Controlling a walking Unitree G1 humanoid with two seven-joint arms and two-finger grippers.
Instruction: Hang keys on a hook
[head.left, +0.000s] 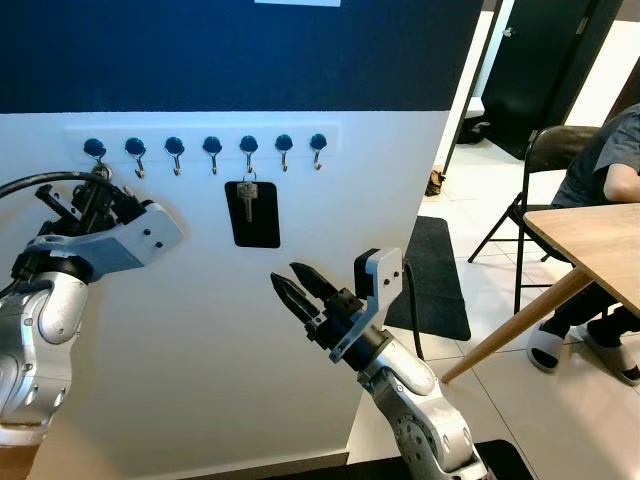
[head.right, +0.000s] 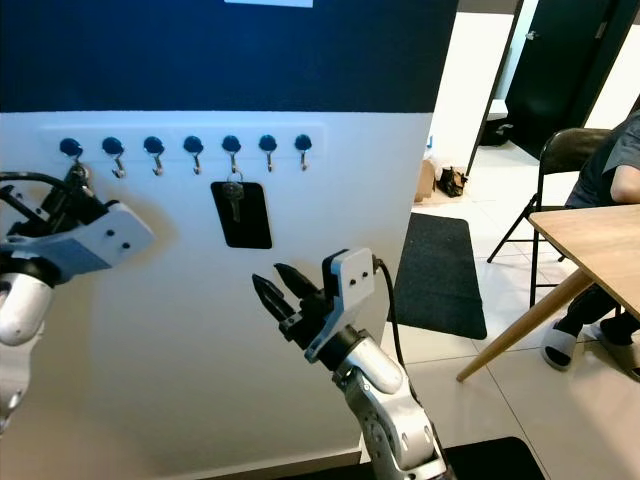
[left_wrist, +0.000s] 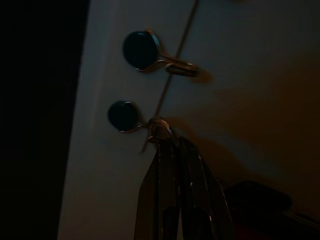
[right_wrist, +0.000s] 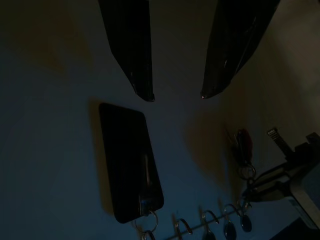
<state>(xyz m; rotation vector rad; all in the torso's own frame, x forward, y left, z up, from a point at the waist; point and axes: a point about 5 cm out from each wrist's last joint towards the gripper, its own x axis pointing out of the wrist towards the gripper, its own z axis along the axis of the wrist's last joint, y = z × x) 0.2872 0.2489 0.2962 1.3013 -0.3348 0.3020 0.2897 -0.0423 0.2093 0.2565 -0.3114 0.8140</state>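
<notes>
Below the hooks (head.left: 212, 148), a hung key (head.left: 248, 200).

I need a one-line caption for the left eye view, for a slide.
Left tool raised at the first hook of the wall row, right tool open below a hanging key.

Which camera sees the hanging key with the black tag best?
The left eye view: the key hangs lit and sharp against its black tag, on the fifth hook. The right eye view shows it less clearly. The right wrist view shows it dark but whole.
</notes>
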